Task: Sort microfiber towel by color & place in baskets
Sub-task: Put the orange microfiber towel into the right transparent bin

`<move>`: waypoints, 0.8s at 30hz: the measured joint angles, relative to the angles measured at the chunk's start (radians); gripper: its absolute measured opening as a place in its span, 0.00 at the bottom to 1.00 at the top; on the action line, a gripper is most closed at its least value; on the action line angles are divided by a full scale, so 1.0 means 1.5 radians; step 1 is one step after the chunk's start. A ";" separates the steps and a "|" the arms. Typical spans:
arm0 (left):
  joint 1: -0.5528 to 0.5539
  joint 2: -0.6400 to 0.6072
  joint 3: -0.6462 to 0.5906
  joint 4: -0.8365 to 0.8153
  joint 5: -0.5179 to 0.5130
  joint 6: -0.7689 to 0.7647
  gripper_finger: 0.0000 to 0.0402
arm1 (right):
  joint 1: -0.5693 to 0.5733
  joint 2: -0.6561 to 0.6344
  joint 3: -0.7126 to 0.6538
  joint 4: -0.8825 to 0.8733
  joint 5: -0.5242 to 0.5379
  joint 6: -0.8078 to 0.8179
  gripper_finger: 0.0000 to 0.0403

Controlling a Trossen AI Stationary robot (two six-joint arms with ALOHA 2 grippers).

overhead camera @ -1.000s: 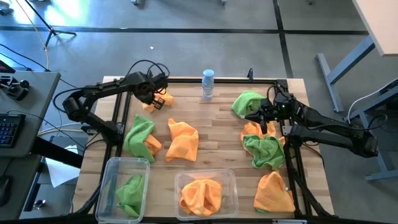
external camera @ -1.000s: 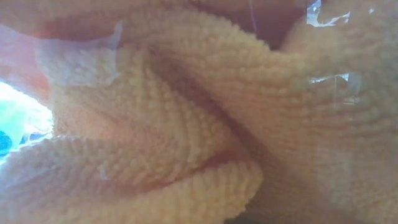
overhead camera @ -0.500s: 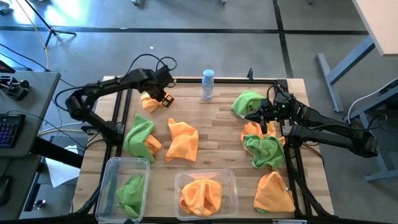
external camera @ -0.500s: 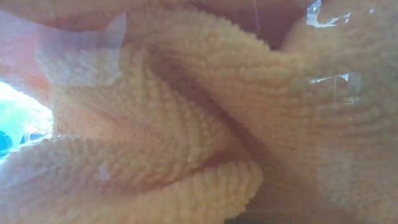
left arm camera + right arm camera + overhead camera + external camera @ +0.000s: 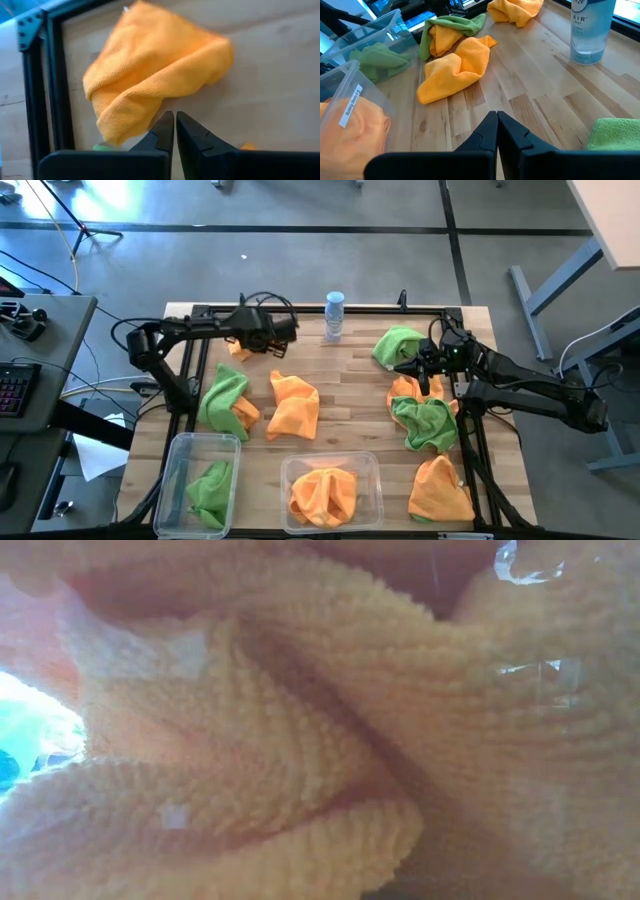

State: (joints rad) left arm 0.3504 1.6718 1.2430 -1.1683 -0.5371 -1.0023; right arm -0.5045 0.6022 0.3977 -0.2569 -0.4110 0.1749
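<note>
An orange microfiber towel (image 5: pixel 237 350) (image 5: pixel 155 75) lies bunched on the table at the far left corner. My left gripper (image 5: pixel 272 345) (image 5: pixel 175 120) hangs just to its right, shut and empty. My right gripper (image 5: pixel 402 367) (image 5: pixel 496 120) waits shut over the table beside a green towel (image 5: pixel 398 345). The narrower basket (image 5: pixel 178 448) at the near edge holds a green towel (image 5: pixel 210 490). The wider basket (image 5: pixel 372 465) holds orange towels (image 5: pixel 322 492), which fill the low view (image 5: pixel 300 720).
Loose towels lie on the table: a green and orange heap (image 5: pixel 225 402), an orange one (image 5: pixel 295 405), then orange (image 5: pixel 405 388), green (image 5: pixel 428 425) and orange (image 5: pixel 440 490) on the right. A clear bottle (image 5: pixel 334 316) stands at the far edge. A black frame (image 5: pixel 190 380) rims the table.
My left gripper has gone toward the table's right edge along the far side, drawing off the orange towel at the far left corner, and its wrist has rolled. That towel stays lying on the table.
</note>
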 joint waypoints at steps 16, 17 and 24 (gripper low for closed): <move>-0.126 0.000 -0.167 0.014 -0.078 -0.423 0.09 | 0.000 0.000 -0.001 -0.006 -0.016 -0.018 0.00; -0.126 0.000 -0.173 0.017 -0.074 -0.434 0.11 | 0.000 0.000 -0.001 -0.006 -0.024 -0.018 0.00; -0.122 0.000 -0.176 0.020 -0.087 -0.465 0.27 | 0.000 0.000 -0.001 -0.007 -0.042 -0.014 0.00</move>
State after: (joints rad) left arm 0.1677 1.6718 0.9791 -1.1389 -0.6673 -1.7004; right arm -0.5041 0.6022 0.3969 -0.2668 -0.4736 0.1532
